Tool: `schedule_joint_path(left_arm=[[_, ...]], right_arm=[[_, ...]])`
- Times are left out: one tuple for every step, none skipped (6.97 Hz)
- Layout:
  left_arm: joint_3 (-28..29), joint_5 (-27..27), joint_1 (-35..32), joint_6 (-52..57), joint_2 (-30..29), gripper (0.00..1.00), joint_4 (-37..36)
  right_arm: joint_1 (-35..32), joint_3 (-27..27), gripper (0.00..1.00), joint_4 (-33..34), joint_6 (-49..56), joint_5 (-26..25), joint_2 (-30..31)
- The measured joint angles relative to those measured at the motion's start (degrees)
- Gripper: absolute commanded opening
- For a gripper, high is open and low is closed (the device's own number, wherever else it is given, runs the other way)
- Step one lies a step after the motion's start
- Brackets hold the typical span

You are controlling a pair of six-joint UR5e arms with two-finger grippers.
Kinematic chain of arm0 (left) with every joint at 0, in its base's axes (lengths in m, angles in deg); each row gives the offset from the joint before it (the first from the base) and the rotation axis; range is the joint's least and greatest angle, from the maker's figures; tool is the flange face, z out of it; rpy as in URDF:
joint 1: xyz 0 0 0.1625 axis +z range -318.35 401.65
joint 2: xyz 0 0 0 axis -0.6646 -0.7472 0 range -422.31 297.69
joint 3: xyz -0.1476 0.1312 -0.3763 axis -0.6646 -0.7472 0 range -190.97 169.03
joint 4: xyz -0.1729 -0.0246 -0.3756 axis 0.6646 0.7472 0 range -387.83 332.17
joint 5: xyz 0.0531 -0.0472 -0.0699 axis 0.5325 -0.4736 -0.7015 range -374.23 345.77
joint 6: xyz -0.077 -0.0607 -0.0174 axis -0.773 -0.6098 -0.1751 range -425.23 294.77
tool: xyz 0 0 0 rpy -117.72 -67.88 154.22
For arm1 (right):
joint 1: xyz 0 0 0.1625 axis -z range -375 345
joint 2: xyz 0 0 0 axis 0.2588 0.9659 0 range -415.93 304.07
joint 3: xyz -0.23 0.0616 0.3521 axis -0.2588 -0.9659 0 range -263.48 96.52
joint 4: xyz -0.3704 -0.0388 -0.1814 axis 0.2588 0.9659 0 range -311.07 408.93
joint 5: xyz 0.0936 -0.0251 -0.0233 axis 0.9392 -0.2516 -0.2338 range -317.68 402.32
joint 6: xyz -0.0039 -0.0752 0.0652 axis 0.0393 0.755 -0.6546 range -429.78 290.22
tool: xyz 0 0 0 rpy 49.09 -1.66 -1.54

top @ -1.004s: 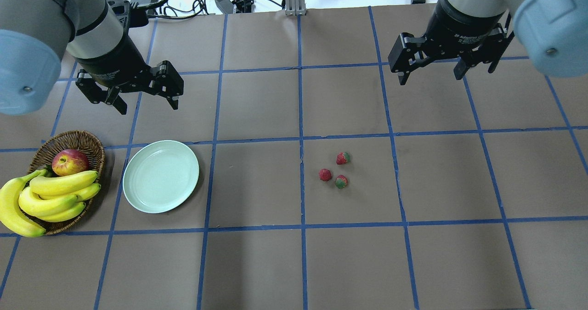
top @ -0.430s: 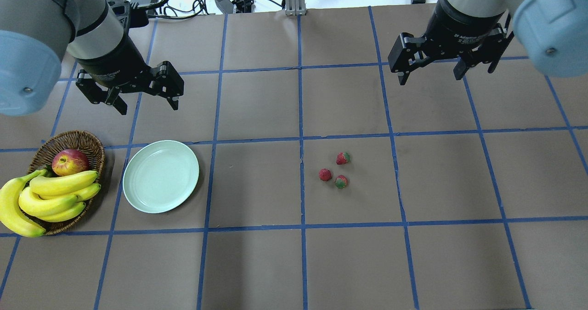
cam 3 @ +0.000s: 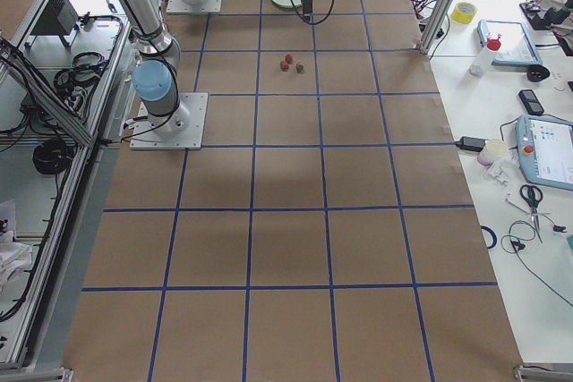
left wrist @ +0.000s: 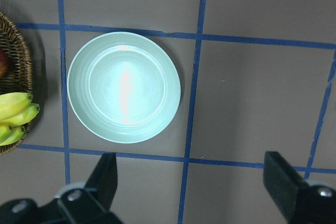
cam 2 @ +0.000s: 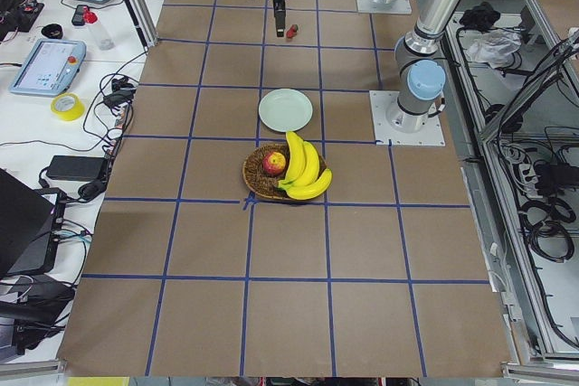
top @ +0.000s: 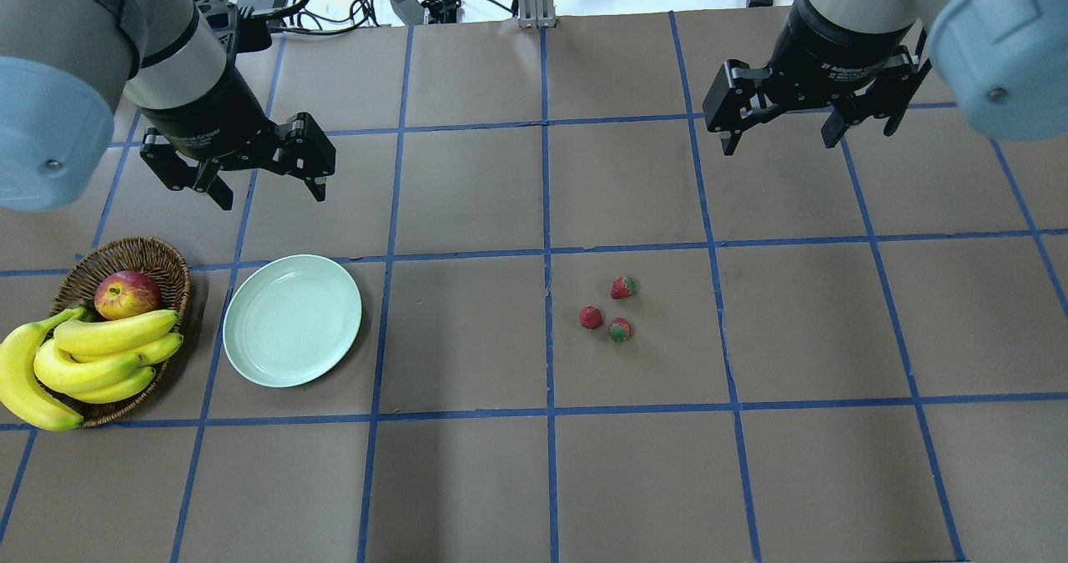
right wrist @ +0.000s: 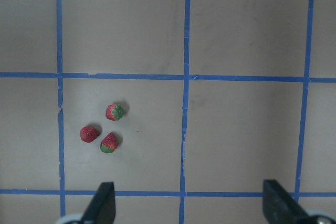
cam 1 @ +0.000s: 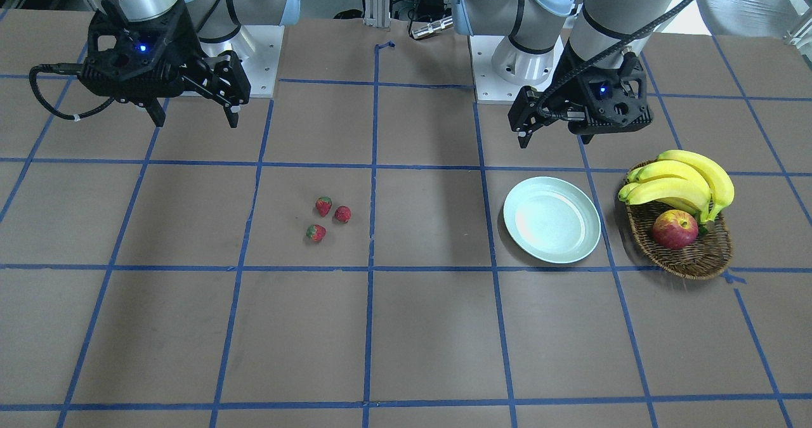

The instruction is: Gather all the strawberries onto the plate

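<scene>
Brown-paper table point(top: 467, 480), blue tape grid; clock face taken on the overhead view. Three strawberries point(top: 591, 318) lie on the paper just right of centre, close together inside one grid square. Mint-green plate point(top: 292, 321) sits at their 9 o'clock, well apart. Wicker basket point(top: 125, 250) is just beside the plate, at its 9 o'clock, holding bananas point(top: 108, 346) and an apple point(top: 127, 294). Left gripper point(top: 271, 192) hovers at 12 o'clock of the plate, fingers spread wide, holding nothing. Right gripper point(top: 778, 142) hovers at 1 o'clock of the strawberries, well apart, fingers likewise wide, holding nothing.
</scene>
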Motion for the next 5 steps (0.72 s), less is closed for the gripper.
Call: schedule_joint_path(left_arm=[[0.0, -0.1, 0.0, 0.0, 0.0, 1.0, 0.0], [-0.1, -0.2, 0.0, 0.0, -0.1, 1.0, 0.0], [-0.1, -0.3, 0.0, 0.0, -0.1, 1.0, 0.0], [-0.1, -0.3, 0.0, 0.0, -0.1, 1.0, 0.0], [-0.1, -0.3, 0.0, 0.0, -0.1, 1.0, 0.0]], right_arm=[[-1.2, 0.1, 1.0, 2.3, -3.0, 0.0, -1.1], [-3.4, 0.2, 1.0, 6.5, -6.0, -0.2, -3.3], [-5.6, 0.3, 1.0, 10.3, -9.5, -0.3, -6.0], [-7.4, 0.8, 1.0, 12.5, -14.3, -0.1, -8.7], [-9.0, 2.0, 1.0, 14.3, -18.8, 0.3, -11.0]])
